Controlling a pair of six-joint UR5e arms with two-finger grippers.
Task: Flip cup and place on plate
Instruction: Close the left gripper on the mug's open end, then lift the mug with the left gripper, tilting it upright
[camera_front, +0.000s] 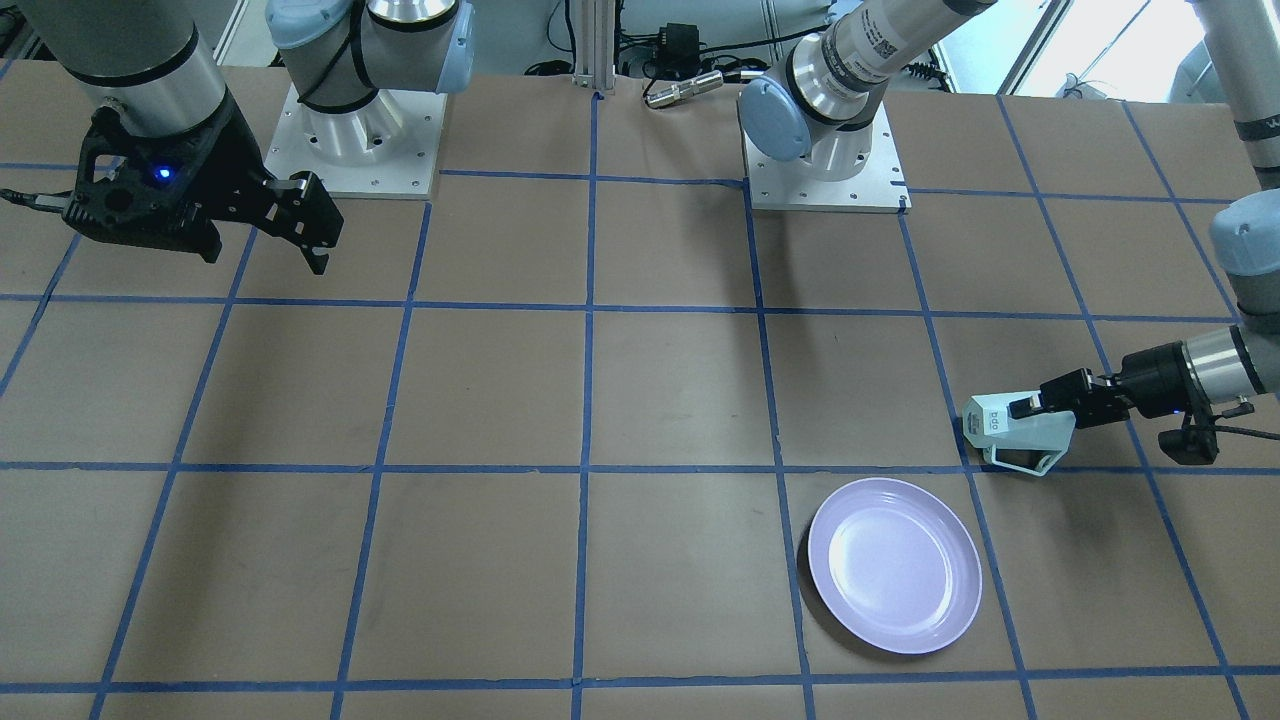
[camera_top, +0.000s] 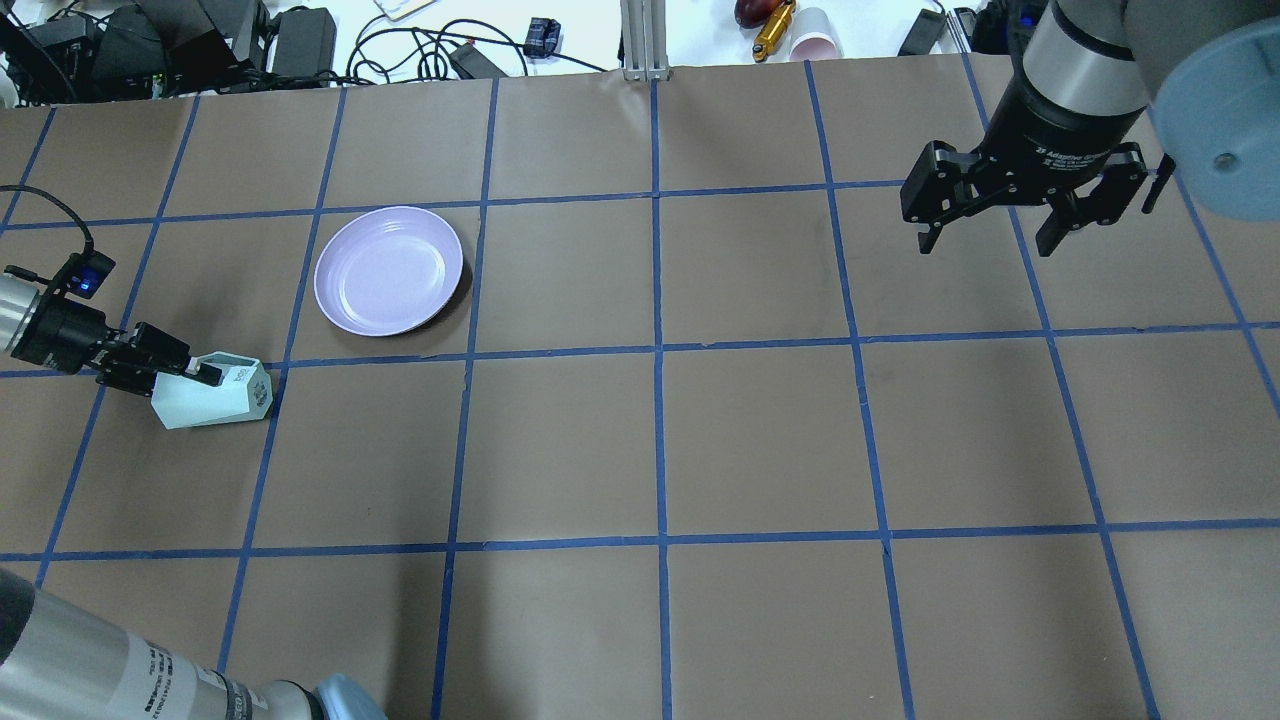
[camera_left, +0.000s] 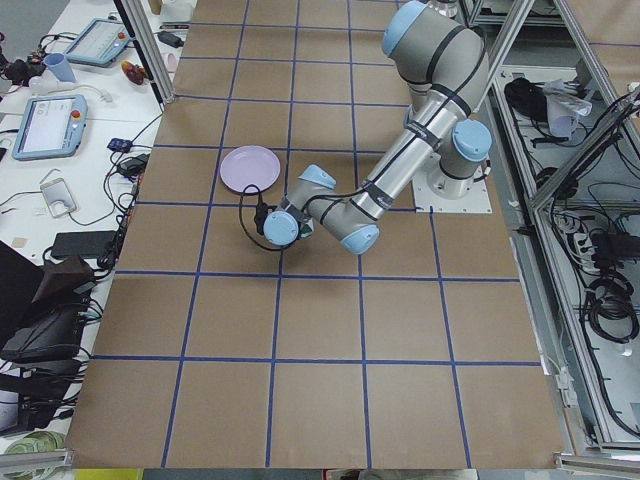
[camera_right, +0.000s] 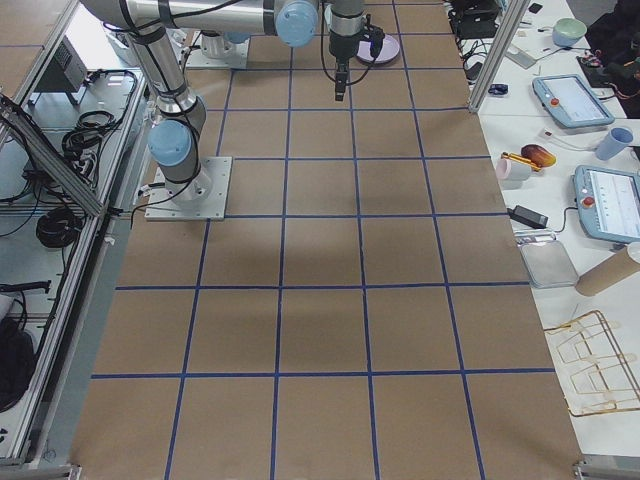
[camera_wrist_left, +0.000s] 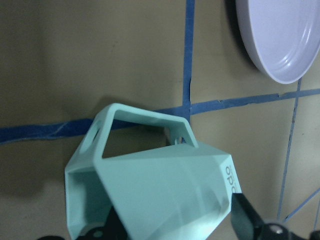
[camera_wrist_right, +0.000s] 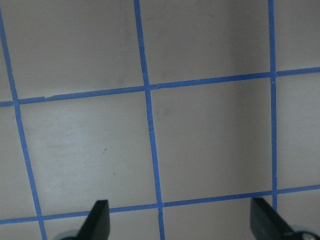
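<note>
The cup (camera_front: 1012, 432) lies on its side at the right of the front view. At its mouth end is the left hand (camera_front: 1035, 412), whose fingers are still closing on its wall. Its labelled base points toward the middle of the desk (camera_front: 640, 400). From that side you can see the angular handle hanging under the cup, down by a strip of blue tape (camera_front: 700, 468). I cannot tell whether it touches the desk. The overhead view puts the cup (camera_top: 212, 397) at mid left and hides the handle completely, though it shows one dark finger (camera_top: 205, 373) lying along the top facet. The left wrist camera fills in more: the handle loop is seen from close up and there is raised lettering on the cup (camera_wrist_left: 165, 195). The rim of the plate (camera_wrist_left: 280, 45) curves in at the upper right corner. The plate (camera_front: 893, 565) sits flat with nothing on it, near the cup but not touching it, lower right of centre in the front view and upper left in the overhead (camera_top: 388, 270). In the left side view the near arm covers the cup and only the plate (camera_left: 250, 168) shows. The right hand (camera_top: 988, 238) hangs at the upper right of the overhead view, well apart from both. Its fingers are spread wide, and its own camera shows only taped brown desk between the two fingertips (camera_wrist_right: 100, 220).
</note>
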